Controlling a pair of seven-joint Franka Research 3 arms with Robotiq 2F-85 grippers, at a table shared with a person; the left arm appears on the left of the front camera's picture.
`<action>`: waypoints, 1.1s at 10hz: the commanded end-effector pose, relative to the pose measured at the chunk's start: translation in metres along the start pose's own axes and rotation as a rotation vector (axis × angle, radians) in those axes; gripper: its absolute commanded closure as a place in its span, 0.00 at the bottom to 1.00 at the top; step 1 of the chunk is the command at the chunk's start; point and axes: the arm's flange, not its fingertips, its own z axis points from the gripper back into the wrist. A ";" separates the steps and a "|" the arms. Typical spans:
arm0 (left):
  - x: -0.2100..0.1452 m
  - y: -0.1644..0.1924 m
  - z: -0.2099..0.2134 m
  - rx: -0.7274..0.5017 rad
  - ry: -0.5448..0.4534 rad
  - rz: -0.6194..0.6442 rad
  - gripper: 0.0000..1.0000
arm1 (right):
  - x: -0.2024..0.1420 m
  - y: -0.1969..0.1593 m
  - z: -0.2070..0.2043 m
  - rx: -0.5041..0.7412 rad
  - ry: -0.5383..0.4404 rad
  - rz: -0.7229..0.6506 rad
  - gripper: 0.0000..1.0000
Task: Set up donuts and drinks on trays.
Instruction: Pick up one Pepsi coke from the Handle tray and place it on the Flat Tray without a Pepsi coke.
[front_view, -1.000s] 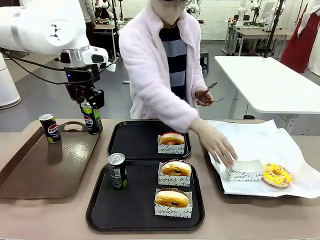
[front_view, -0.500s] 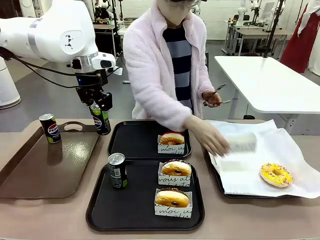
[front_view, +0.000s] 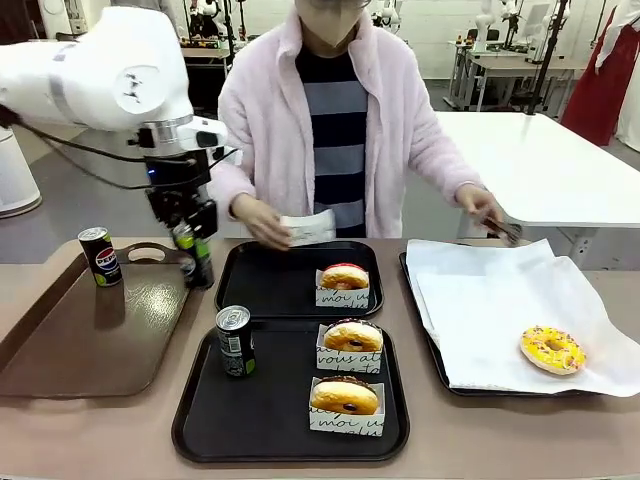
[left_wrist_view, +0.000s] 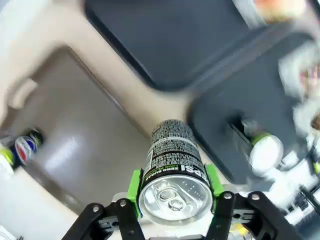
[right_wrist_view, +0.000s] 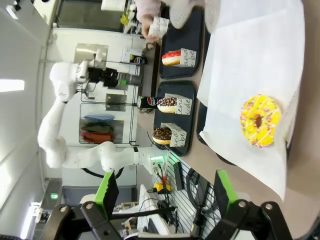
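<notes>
My left gripper is shut on a black Pepsi can, held just above the table between the brown tray and the far black tray. In the left wrist view the green pads clamp the can on both sides. A second can stands on the near black tray beside two boxed chocolate donuts. The far tray holds a boxed pink donut. My right gripper is open and raised off to the side of the paper-lined tray. A yellow donut lies unboxed on that paper.
A third can stands on the glossy brown handled tray at the left. The person holds an empty white box over the far tray's back edge and tongs in the other hand. The white paper covers the right tray.
My left arm lowered the can slightly, beside the far black tray. The person lifted the empty box off the white paper and brought it over to the far tray.
</notes>
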 end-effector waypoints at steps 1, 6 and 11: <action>-0.112 -0.044 0.005 0.002 0.049 -0.178 0.41 | -0.001 0.000 -0.001 -0.004 0.000 0.004 0.00; -0.125 -0.058 -0.001 0.059 0.020 -0.122 0.41 | -0.001 0.000 -0.001 -0.004 0.000 0.004 0.00; -0.123 -0.057 0.003 0.098 -0.011 -0.121 0.41 | -0.001 0.000 -0.001 -0.004 0.000 0.004 0.00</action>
